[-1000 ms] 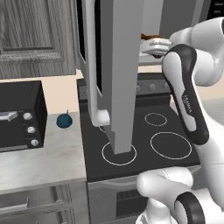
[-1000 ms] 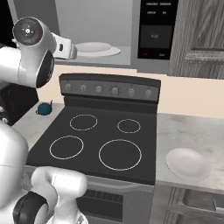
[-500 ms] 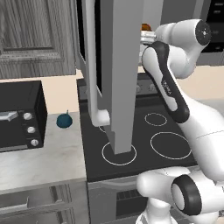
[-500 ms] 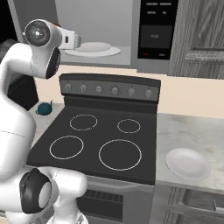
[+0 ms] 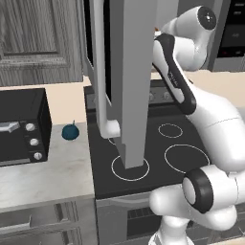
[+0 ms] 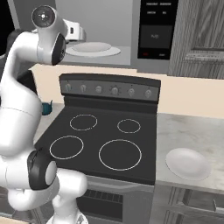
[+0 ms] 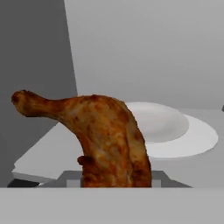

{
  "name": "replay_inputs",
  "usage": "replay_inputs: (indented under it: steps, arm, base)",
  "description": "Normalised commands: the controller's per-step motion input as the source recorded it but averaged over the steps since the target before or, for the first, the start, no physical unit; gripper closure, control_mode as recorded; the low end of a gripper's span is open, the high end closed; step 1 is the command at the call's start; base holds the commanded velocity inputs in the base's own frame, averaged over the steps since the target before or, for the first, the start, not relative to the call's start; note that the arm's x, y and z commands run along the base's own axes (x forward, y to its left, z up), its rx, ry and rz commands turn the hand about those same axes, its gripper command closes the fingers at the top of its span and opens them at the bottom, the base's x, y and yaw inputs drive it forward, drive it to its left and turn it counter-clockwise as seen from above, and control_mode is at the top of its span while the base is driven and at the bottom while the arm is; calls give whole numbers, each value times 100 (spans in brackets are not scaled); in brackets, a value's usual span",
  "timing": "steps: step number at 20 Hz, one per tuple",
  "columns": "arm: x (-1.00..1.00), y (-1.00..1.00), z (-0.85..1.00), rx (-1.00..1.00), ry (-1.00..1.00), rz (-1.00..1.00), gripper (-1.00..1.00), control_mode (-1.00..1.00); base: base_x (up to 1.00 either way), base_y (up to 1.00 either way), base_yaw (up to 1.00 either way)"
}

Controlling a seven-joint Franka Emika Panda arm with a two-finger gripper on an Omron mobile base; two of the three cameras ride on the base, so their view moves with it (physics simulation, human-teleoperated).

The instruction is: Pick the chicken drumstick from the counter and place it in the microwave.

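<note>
Pinching the chicken drumstick (image 7: 103,138) between its jaws, gripper (image 7: 114,177) faces the microwave (image 7: 144,52).

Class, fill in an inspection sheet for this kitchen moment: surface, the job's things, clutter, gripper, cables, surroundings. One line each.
Surface: counter left of the black stovetop; more counter to its right.
Job's things: chicken drumstick in front of the white tray inside the microwave, whose door stands open.
Clutter: teal teapot by the toaster oven; white plate on the right counter.
Gripper: gripper at the microwave opening, shut on the drumstick.
Cables: nothing seen.
Surroundings: wooden cabinets, grey drawers below.
</note>
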Motion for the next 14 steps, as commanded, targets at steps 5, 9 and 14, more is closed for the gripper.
replay_inputs:
  steps: [5,9,14]
  arm:
    - [47,-25,-29,-3,3,0,100,-100]
    - [45,-24,-37,-1,1,0,100,-100]
    - [60,-5,-11,0,4,0,100,-100]
  base:
    - [0,0,0]
    - [0,0,0]
    - [0,0,0]
